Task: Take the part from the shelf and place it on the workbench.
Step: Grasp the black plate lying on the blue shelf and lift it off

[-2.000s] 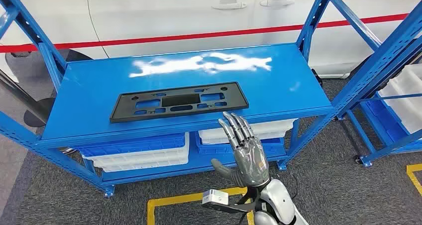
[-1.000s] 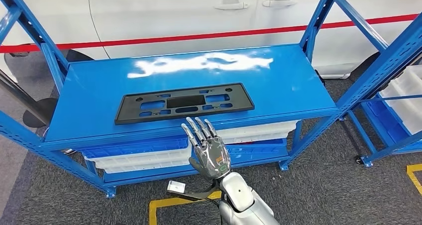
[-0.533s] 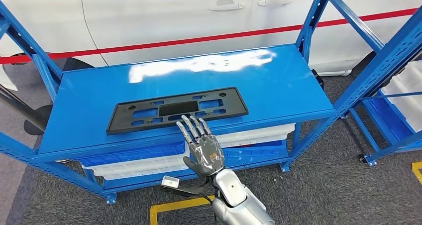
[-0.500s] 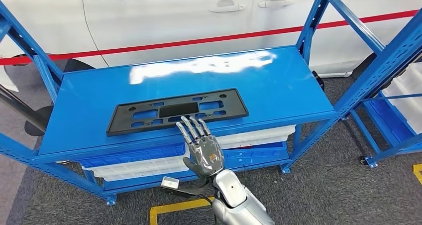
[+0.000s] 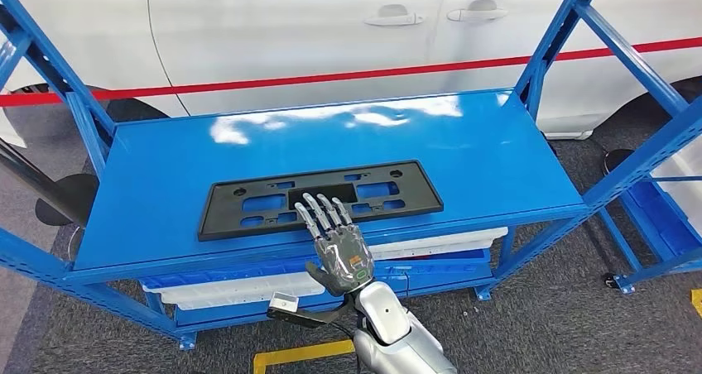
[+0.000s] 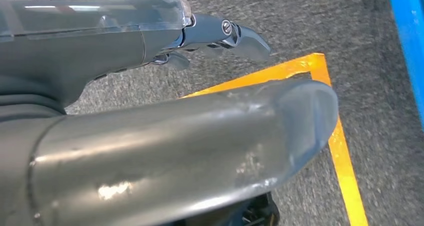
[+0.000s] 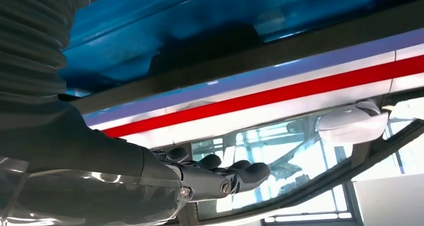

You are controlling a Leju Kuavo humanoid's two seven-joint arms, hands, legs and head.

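The part (image 5: 422, 194) is a long black plastic frame with cut-outs, lying flat near the front of the blue shelf top (image 5: 497, 151). My right hand (image 5: 339, 250) is raised in front of the shelf, fingers straight and spread, holding nothing. Its fingertips (image 5: 323, 208) overlap the part's near edge at its middle; I cannot tell whether they touch it. In the right wrist view the right hand (image 7: 150, 176) sits close under the dark edge of the part (image 7: 280, 51). My left hand (image 6: 150, 136) hangs over grey carpet with fingers extended and nothing in it.
A white car (image 5: 331, 26) with a red stripe stands right behind the shelf. Blue and white bins (image 5: 232, 287) fill the level under the shelf top. Blue uprights (image 5: 563, 35) frame the shelf, another rack (image 5: 662, 225) stands at the right, and yellow tape (image 5: 298, 353) marks the floor.
My right hand has moved left from the shelf's front right to the middle of the part and reached forward over its near edge. The camera view has also shifted slightly.
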